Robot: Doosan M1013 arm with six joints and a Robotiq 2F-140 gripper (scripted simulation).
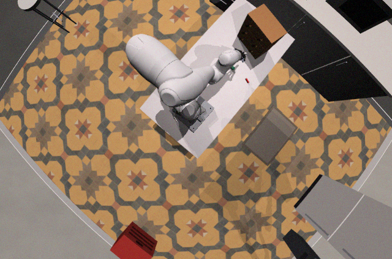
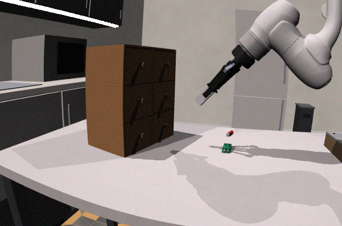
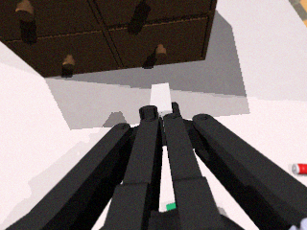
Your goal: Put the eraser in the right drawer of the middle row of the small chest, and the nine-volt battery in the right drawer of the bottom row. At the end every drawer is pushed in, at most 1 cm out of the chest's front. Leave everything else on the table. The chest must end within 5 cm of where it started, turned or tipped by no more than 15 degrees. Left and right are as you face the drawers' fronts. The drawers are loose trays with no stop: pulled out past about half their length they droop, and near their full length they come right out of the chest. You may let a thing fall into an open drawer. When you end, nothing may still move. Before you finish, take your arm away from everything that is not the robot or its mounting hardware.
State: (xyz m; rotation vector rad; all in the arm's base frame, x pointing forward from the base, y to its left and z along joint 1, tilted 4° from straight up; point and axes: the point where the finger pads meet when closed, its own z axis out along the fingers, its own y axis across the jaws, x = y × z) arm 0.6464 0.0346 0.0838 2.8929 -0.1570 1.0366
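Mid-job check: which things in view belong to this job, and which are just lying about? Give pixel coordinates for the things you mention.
For the job:
- brown wooden six-drawer chest [image 1: 267, 23] [image 2: 105, 96] [image 3: 177, 38]
- green block-shaped nine-volt battery [image 1: 232, 68] [image 2: 226, 148] [image 3: 171, 206]

Lying about:
- small red cylinder [image 1: 247, 80] [image 2: 230, 133] [image 3: 301, 169]

Unsure: flat pale piece [image 2: 201, 99] [image 3: 160, 93] at the fingertips; I can't tell whether it's the eraser.
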